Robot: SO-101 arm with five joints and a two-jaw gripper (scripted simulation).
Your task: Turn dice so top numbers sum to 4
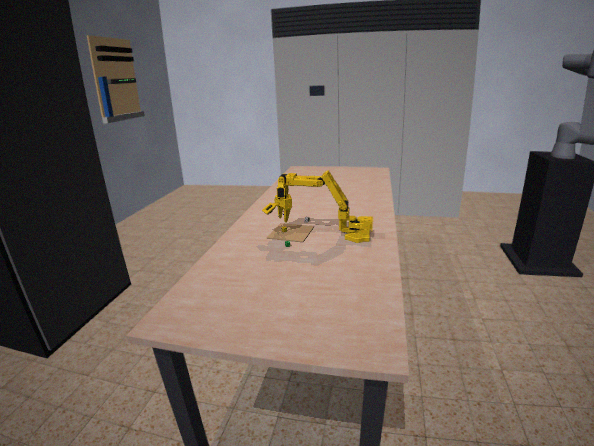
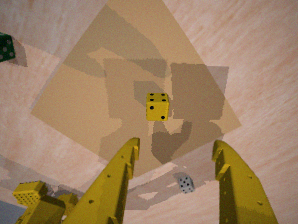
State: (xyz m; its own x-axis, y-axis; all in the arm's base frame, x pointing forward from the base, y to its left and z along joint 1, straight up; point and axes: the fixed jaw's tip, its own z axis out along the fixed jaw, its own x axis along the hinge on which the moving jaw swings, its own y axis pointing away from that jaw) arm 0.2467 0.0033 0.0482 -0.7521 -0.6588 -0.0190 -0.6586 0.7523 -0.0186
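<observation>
Gripper: the gripper (image 2: 175, 165) hangs above the mat (image 2: 90, 100), jaws partly apart, with nothing between them.
Yellow die: the yellow die (image 2: 157, 106) lies flat on the mat, well inside its edges; its top face looks like two pips, and a side face shows four.
Green die: the green die (image 2: 6, 47) sits on bare table (image 1: 300, 310), just off the mat's near edge.
Grey die: the grey die (image 2: 184, 183) also lies off the mat, on the far side towards the arm's base (image 1: 367, 236).
Step in hand: as I judge it, releasing the yellow die and moving clear.
Doing it well: lift straight up so neither finger clips the die or drags the mat. The yellow top can stay as it is, and both stray dice need bringing onto the mat.
Wrist view only: pips, the gap between the fingers, shadows on the mat.
Outside view only: the whole arm (image 1: 320, 182) and how the three dice sit around the mat; the pips are too small to read there.
</observation>
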